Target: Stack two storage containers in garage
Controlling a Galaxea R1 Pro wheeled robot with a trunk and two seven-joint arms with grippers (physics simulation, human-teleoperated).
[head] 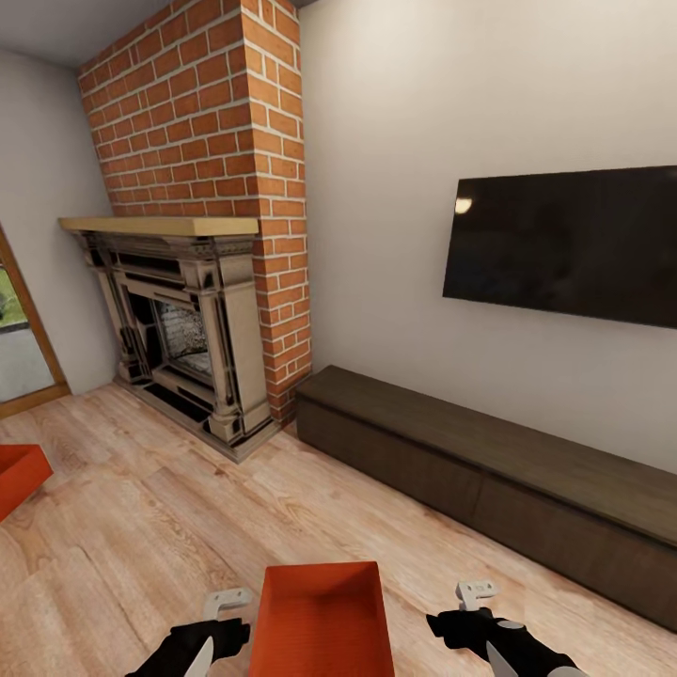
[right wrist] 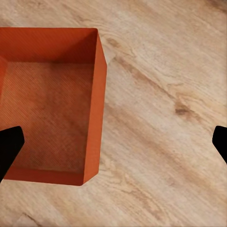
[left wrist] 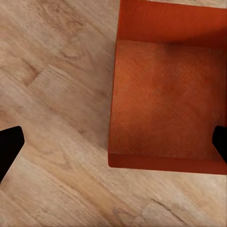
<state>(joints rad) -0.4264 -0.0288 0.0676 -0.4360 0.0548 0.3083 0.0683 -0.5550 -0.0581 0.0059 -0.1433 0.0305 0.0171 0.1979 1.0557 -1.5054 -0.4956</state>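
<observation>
Here the nearer storage container (head: 322,616) sits on the light wood-plank floor (head: 141,527) directly in front of the robot, between the left gripper (head: 228,603) and the right gripper (head: 475,594), which flank it without touching. Both grippers look spread wide: in each wrist view the dark fingertips stand at opposite edges, one tip over the bin's wall and the other out over bare planks, and neither has hold of anything. The risk, as I judge it, is a lopsided pinch: if one arm closes on its wall sooner or lower than the other, the topless bin could tip or skid along the smooth boards. It is an orange-red rectangle with low straight walls, a finely ribbed inner face and nothing inside. The second storage container (head: 17,475) lies well apart at the left edge of the head view. Beyond stand the brick fireplace (head: 188,320), a long dark cabinet (head: 489,470) and the wall TV (head: 564,244)
</observation>
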